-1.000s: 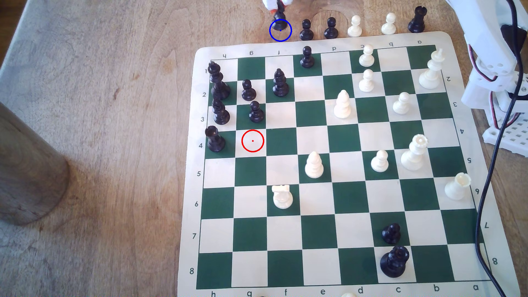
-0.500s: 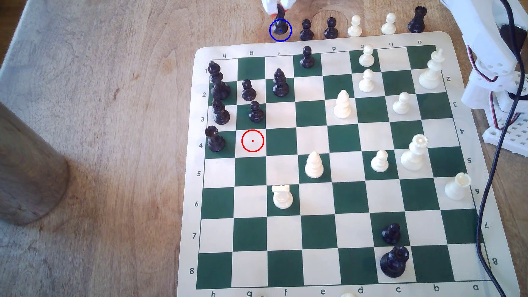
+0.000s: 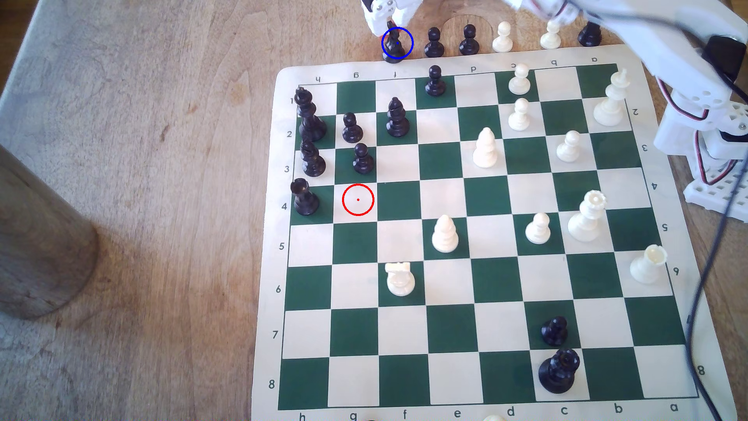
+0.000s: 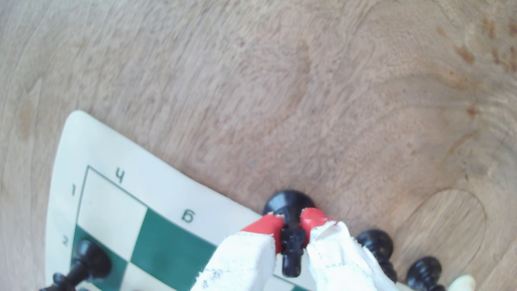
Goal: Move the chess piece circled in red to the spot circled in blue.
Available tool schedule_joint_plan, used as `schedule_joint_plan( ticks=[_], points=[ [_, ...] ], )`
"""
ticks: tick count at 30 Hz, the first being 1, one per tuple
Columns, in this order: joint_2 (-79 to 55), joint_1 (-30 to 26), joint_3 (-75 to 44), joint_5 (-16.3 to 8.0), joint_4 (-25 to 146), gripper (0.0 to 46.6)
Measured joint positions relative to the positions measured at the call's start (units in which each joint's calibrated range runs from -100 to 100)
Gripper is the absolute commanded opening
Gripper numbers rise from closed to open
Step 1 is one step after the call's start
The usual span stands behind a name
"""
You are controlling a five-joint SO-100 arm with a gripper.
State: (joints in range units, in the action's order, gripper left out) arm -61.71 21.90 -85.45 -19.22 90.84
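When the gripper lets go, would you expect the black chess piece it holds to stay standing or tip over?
The chess piece probably stands: its round flared base looks wide. It seems rigid and light, and glossy, so perhaps slippery. The gripper pinches it high, so an uneven release could tip it.

A light-brown wooden bench [image 3: 162, 121] with swirling grain and a few darker reddish stains runs across the exterior view. Soft daylight falls over it, paler and washed out toward the exterior view's left edge. A round wooden post [image 3: 36, 243], grey-brown and cracked near its foot, stands on that left side. An oval knot ring [image 4: 447, 223] marks the wood in the wrist view.
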Motion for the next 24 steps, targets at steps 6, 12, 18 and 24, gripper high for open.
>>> schedule_joint_plan(
  ticks=[6,12,18,24],
  points=[
    [-2.26,0.0,-4.61,0.05,1.59,0.3],
    [-2.26,0.66,-4.7,0.05,2.23,0.3],
    [-2.26,1.25,-4.7,0.05,2.47,9.4],
    [-2.35,1.47,-4.7,-0.78,2.79,17.2]
  ],
)
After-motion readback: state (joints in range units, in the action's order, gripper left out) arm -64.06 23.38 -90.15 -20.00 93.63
